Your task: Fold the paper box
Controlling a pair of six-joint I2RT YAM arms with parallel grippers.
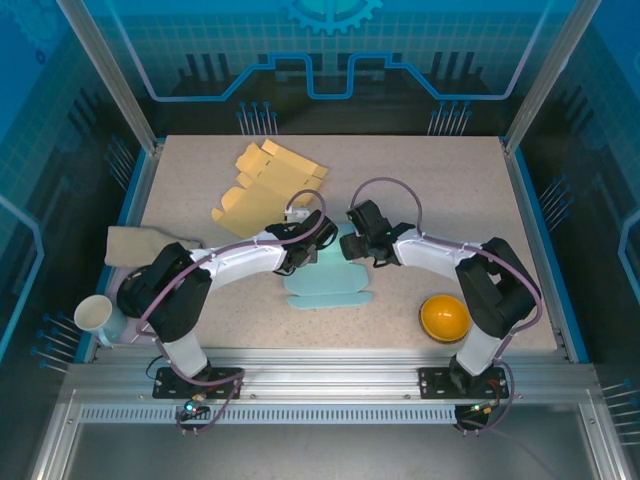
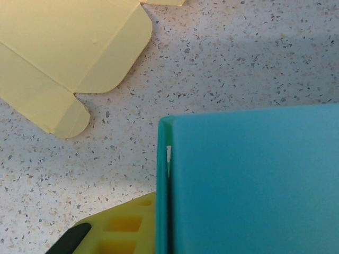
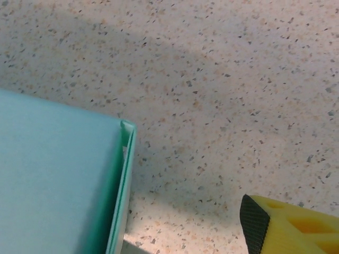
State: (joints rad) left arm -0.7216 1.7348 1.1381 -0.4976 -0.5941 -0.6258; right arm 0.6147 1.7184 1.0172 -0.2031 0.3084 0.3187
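Note:
The paper box is a teal cut-out lying partly flat at the table's middle, with one panel raised between the two grippers. My left gripper is shut on that raised panel. In the left wrist view its yellow finger presses against the doubled teal edge, and the other finger is hidden behind the panel. My right gripper stands open beside the box. Its one visible finger is well clear of the teal wall, with bare table between them.
A flat yellow box blank lies behind the left gripper and shows again as the yellow blank in the left wrist view. An orange bowl sits front right. A beige cloth and a cup are at the left edge.

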